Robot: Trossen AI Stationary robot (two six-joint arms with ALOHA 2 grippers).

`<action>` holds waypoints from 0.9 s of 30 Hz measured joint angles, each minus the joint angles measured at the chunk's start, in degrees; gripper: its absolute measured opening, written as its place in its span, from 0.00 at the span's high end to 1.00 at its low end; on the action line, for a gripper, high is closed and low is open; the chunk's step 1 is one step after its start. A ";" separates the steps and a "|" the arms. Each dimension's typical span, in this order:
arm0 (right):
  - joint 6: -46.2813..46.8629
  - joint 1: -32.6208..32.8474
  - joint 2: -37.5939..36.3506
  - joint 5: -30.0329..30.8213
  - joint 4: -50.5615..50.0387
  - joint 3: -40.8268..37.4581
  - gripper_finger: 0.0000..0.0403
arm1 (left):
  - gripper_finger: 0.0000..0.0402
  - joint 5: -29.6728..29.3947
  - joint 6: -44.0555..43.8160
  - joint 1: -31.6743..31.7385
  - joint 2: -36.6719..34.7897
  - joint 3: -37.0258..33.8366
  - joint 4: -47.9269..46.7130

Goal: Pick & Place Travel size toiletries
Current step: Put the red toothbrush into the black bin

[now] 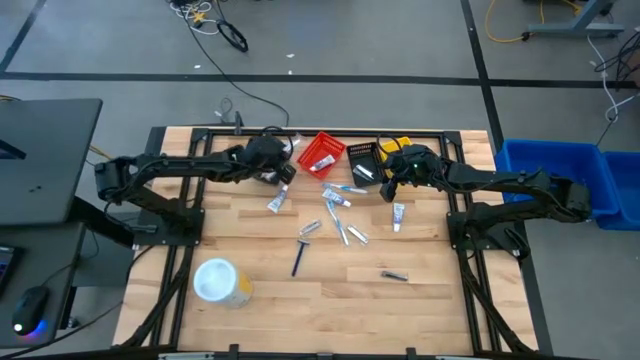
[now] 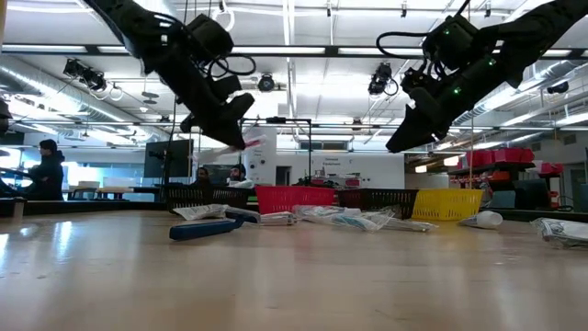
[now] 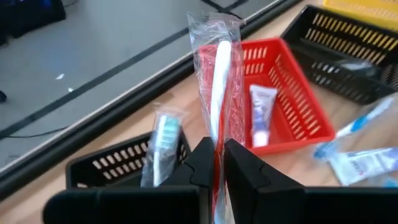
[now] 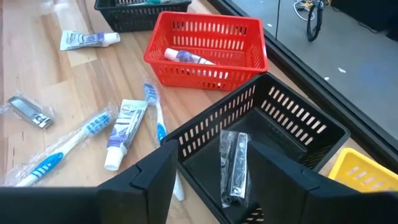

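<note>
My left gripper (image 3: 217, 152) is shut on a clear-wrapped white and red toothbrush (image 3: 219, 68). It hangs in the air (image 1: 280, 168) above a black basket (image 3: 118, 163) that holds a wrapped toothbrush (image 3: 163, 135). My right gripper (image 4: 221, 163) is open above a second black basket (image 4: 292, 124), in which a wrapped dark item (image 4: 234, 163) lies. A red basket (image 1: 322, 152) between them holds a tube (image 3: 261, 115). Several tubes, toothbrushes and sachets (image 1: 335, 205) lie loose on the table. My left gripper pinches the wrapped toothbrush between its two fingers by the handle part (image 3: 217, 134), wrapper and all. The fingers slant down from above (image 2: 225, 119). The toothbrush runs on past the fingertips along the fingers, lifted clear of the table and baskets.
A yellow basket (image 1: 397, 148) stands to the right of the black one. A large white-lidded tub (image 1: 218, 281) stands near the table's left near corner. A dark blue razor (image 1: 299, 258) and a dark item (image 1: 394, 275) lie toward the near edge. People show in the room behind (image 2: 46, 170).
</note>
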 joint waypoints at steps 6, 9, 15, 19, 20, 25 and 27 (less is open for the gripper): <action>0.02 0.00 0.00 0.00 0.01 0.00 0.50 | 0.94 1.86 5.12 3.27 0.00 -2.65 1.05; 0.02 0.00 0.00 0.00 0.01 0.00 0.52 | 0.94 3.40 5.80 4.46 0.00 -4.84 5.05; 0.02 0.00 0.00 -0.02 0.01 0.00 0.54 | 0.94 4.69 8.93 5.29 -0.01 -8.95 11.59; 0.02 0.00 0.00 -0.02 0.01 0.00 0.54 | 0.94 4.85 10.66 6.43 0.25 -10.44 13.18; 0.02 0.00 0.00 -0.02 0.01 0.00 0.53 | 0.94 4.84 11.07 6.77 0.37 -10.57 13.32; 0.02 0.00 0.00 -0.02 0.03 0.00 0.51 | 0.94 6.28 13.24 8.64 0.35 -10.61 13.35; 0.02 0.00 0.00 -0.01 0.04 0.00 0.50 | 0.94 7.09 13.31 8.87 0.35 -10.61 13.35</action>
